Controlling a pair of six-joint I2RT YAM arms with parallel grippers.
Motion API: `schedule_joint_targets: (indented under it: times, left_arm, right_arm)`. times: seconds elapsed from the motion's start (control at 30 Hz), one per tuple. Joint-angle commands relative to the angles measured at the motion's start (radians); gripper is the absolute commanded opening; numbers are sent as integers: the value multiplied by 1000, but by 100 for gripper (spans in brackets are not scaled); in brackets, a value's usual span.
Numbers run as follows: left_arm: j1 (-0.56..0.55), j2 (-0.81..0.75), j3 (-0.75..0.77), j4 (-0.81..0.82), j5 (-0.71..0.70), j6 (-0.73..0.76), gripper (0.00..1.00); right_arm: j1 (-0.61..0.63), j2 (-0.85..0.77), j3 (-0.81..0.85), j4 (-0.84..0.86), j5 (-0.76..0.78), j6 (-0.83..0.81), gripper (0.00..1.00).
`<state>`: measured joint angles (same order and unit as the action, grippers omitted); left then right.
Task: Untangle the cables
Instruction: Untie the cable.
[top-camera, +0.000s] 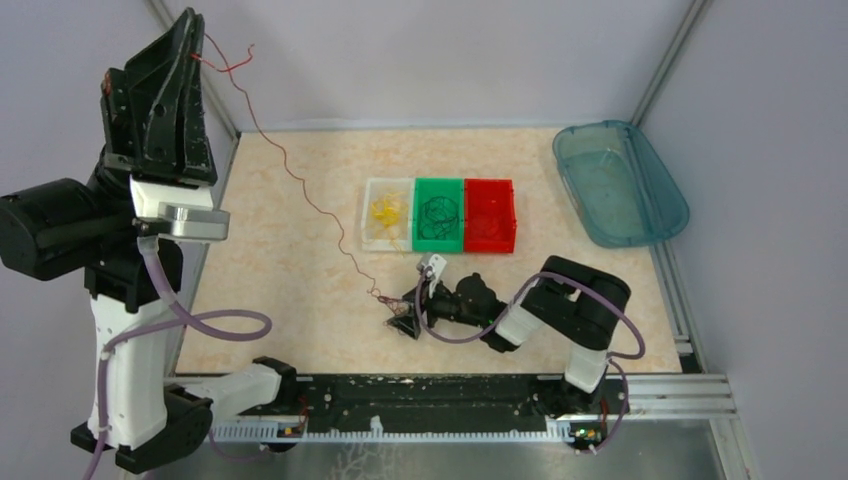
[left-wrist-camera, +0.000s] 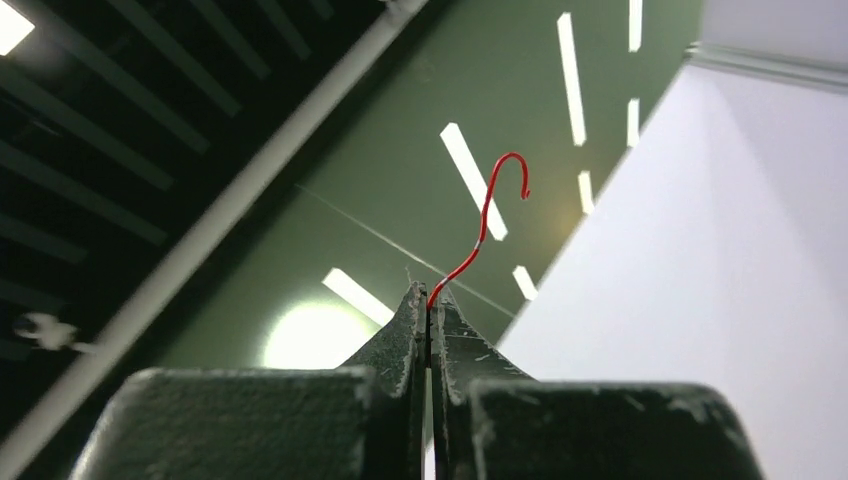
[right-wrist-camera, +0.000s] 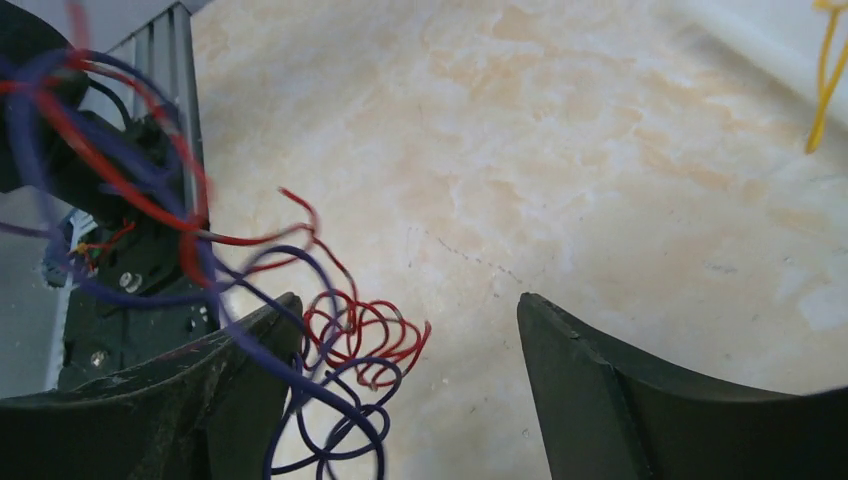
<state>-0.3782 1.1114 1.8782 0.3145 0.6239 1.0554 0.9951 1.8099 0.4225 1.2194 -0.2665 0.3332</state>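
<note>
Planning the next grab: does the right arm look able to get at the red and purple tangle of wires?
Probably yes: the right gripper stands open right beside the tangle, with nothing between them.

Left of my right claw (right-wrist-camera: 405, 310), red wire (right-wrist-camera: 365, 325) and purple wire (right-wrist-camera: 330, 440) blur near lens; yellow wire (right-wrist-camera: 822, 90) cut by frame edge.

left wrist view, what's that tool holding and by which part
The left tool is shut on the red wire, pinching it near one end; a short hooked tail sticks out beyond the pinch. The right tool stands open, gripping nothing.
</note>
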Motion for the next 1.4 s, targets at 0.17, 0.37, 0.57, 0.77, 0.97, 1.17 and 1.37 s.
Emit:
schedule_joint_targets:
  times: [0.17,0.37,0.57,0.77,0.97,1.17,1.37]
  left_arm:
    - [-4,-104,-165,-348,102,-352,0]
    - [-5,-125,-231,-394,142,-484,0]
    - [-4,-129,-231,-418,169,-535,0]
    - [-4,-141,-236,-425,167,-525,0]
    - [-5,-156,-254,-423,168,-501,0]
    - [-4,-173,-294,-417,142,-500,0]
    - [-5,-227,-428,-541,83,-684,1]
  right_arm:
    - [11,-421,140,-168,-48,-105,89]
    - [10,-469,221,-279,-129,-143,99]
    - [10,-430,286,-295,-123,-163,96]
    - [-12,-342,322,-333,-141,-173,81]
    - [-22,-306,311,-258,-221,-103,60]
    - [-23,-256,332,-212,-290,-34,3]
    - [-49,-340,311,-201,-236,-45,0]
